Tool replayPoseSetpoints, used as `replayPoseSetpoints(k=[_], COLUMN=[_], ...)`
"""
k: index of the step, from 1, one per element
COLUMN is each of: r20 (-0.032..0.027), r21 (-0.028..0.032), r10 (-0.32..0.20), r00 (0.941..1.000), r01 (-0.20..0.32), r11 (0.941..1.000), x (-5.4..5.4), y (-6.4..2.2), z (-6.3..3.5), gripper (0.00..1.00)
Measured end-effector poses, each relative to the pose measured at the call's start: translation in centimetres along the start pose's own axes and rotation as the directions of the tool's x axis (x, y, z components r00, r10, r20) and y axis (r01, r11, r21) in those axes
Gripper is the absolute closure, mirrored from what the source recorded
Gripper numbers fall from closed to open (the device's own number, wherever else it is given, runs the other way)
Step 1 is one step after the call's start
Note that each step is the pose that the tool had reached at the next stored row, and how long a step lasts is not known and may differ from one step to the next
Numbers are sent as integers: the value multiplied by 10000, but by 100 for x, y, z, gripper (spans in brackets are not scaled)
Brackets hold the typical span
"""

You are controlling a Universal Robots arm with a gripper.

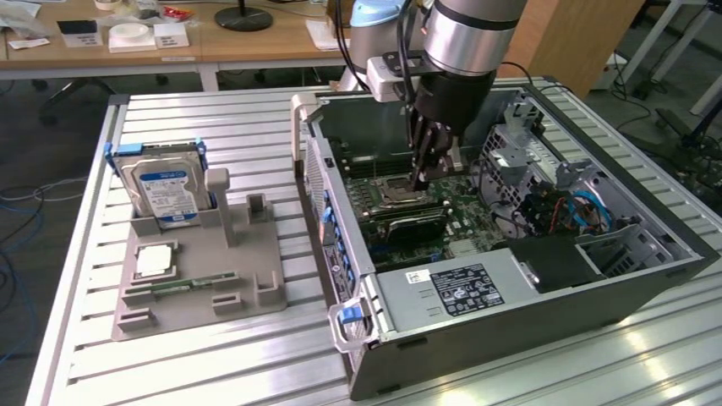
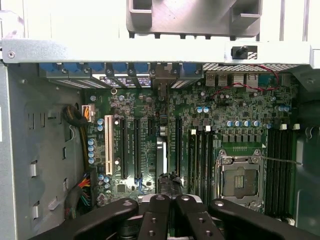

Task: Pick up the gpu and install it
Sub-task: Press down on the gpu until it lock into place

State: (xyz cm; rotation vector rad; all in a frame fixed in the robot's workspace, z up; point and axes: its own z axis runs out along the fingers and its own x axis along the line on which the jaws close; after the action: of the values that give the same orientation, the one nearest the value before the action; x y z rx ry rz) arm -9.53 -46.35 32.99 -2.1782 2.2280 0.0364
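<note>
Wrist view: the pincer point(image 2: 169, 199) is closed, its tips meeting above the top edge of the gpu point(image 2: 169, 182). The card seems to stand on edge over the motherboard point(image 2: 235, 135), its long axis running along the slots point(image 2: 136, 150) toward the case's back wall point(image 2: 150, 50). If its edge sits off the slot, downward force could bend the card or tilt it.

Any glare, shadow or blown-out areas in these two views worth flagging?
Exterior view: window glare streaks the slatted table; the computer case interior sits in shadow under the gripper. Wrist view: the case's top rail and everything beyond it are washed out; the motherboard is evenly lit.
</note>
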Motion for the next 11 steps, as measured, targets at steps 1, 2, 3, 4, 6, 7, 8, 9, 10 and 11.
replayPoseSetpoints(k=[1,2,3,4,6,7,8,9,10,11], r20=[0,0,0,0,1,0,1,0,0,0], r21=[0,0,0,0,0,0,0,0,0,0], r10=[0,0,0,0,0,0,0,-1,0,0], r00=[10000,10000,10000,10000,10000,10000,10000,10000,10000,10000], r01=[0,0,0,0,0,0,0,1,0,0], r11=[10000,10000,10000,10000,10000,10000,10000,10000,10000,10000], x=[0,0,0,0,0,0,0,0,0,0], y=[0,0,0,0,0,0,0,0,0,0], z=[0,0,0,0,0,0,0,0,1,8], gripper=[89,89,89,89,89,89,89,89,89,89])
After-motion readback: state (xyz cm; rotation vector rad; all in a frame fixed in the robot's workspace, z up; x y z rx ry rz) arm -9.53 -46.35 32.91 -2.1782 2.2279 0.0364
